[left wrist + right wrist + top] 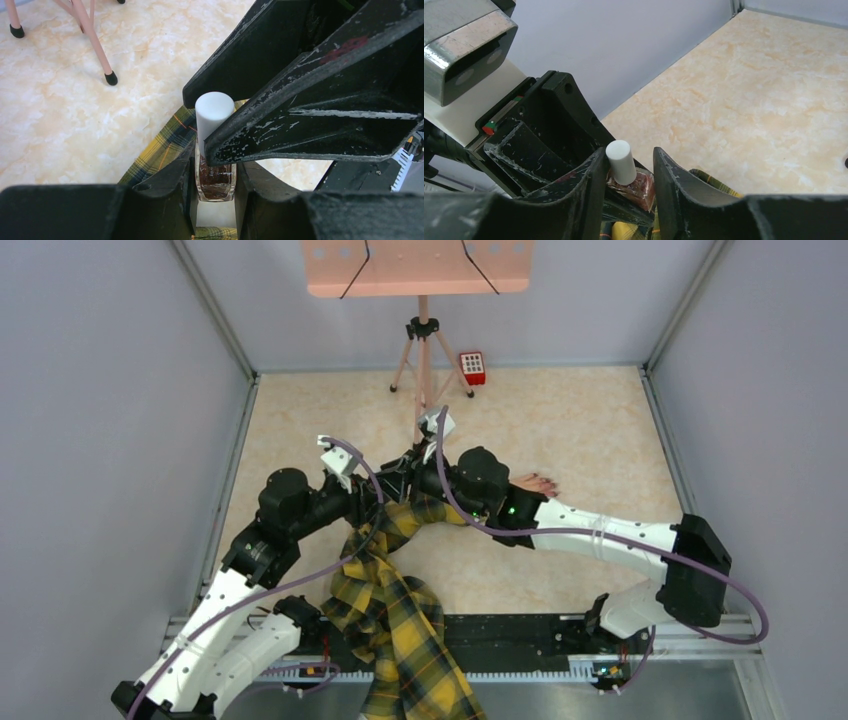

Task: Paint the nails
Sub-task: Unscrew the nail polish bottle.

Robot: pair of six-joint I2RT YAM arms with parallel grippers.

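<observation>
A small glass nail polish bottle [216, 181] of dark red polish with a white cap [214, 112] stands upright, and my left gripper [215, 169] is shut on its body. My right gripper [629, 152] straddles the cap [620, 161]; one finger touches it and a gap shows at the other, so the gripper is open. In the left wrist view the right gripper's black fingers [310, 115] cross over the cap. The pale mannequin hand [535, 483] lies on the table right of both grippers, and its dark nails [546, 481] barely show. Its plaid sleeve [400, 610] runs to the near edge.
A pink tripod [424, 350] holding a pink board [417, 265] stands at the back centre. Beside it sits a small red keypad box [472, 367]. Grey walls close in the marbled table on the left, right and back.
</observation>
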